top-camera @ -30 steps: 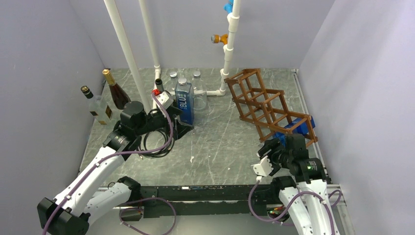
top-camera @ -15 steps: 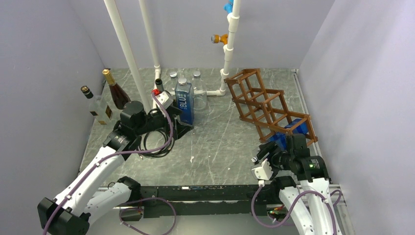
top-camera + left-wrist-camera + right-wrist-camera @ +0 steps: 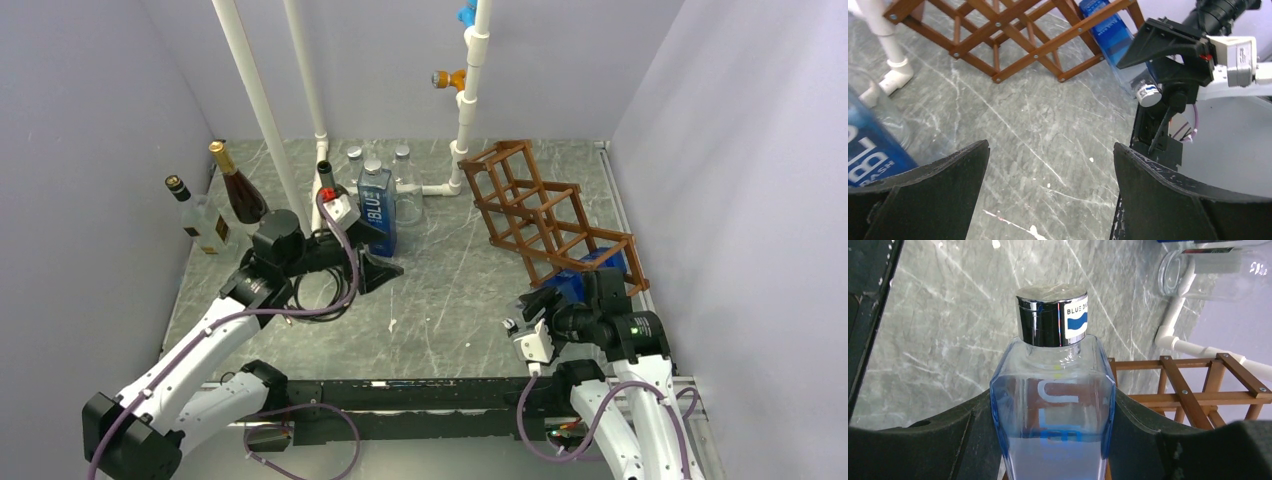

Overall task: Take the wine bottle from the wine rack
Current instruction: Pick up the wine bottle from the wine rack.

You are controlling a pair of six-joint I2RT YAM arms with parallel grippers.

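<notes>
Gaping wide and holding nothing, the left gripper [image 3: 1050, 147] hangs over the grey marbled bench [image 3: 450, 290], beside an upright blue bottle [image 3: 376, 212]. Further right stands the wine rack [image 3: 1063, 42], a reddish-brown wooden lattice of square cells. The wine bottle [image 3: 1111, 36], clear blue and flat-sided with a chrome cap, lies with its far end in the lowest cell, cap pointing near-left. The right gripper [image 3: 1050, 412] is clamped around its shoulders.

"BLUE" on wine btl [image 3: 1053, 390] cap, "BLU" on standing btl [image 3: 376, 212]
</notes>
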